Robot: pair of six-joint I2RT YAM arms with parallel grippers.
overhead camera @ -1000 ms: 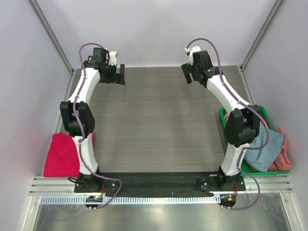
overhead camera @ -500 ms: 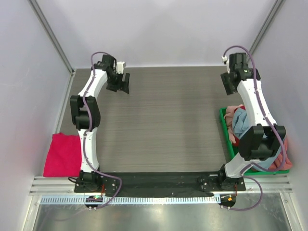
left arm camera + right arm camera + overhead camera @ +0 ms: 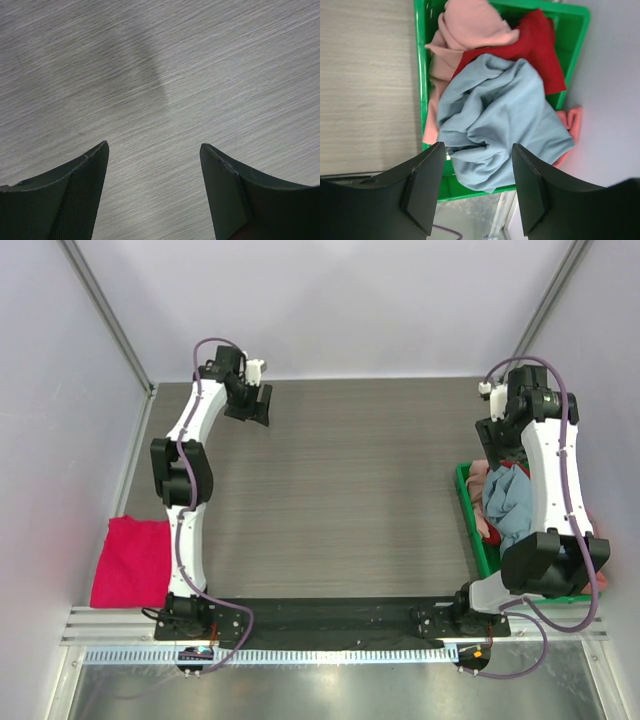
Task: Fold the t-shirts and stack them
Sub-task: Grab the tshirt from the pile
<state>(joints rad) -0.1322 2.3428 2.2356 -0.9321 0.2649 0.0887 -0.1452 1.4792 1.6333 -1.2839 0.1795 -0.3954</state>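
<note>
A crumpled grey-blue t-shirt [image 3: 500, 115] lies on top of a heap in the green bin [image 3: 420, 60], over a salmon-pink t-shirt [image 3: 470, 25] and a red t-shirt [image 3: 535, 40]. My right gripper [image 3: 479, 150] hovers open above that heap, holding nothing; in the top view it [image 3: 497, 440] hangs over the bin's far end [image 3: 466, 483]. A folded magenta-pink t-shirt [image 3: 133, 562] lies flat at the table's near left. My left gripper [image 3: 260, 412] is at the far left of the table, open [image 3: 154, 146] over bare wood-grain surface.
The bin stands against the right wall, next to my right arm's base [image 3: 470, 610]. Pale walls and slanted metal posts [image 3: 105, 315] close in the table at left, back and right. A metal rail [image 3: 320, 650] runs along the near edge.
My right arm has swung from the table's far middle to the right, over the bin. The left gripper has shifted slightly right and down. Both pairs of jaws have narrowed a little.
</note>
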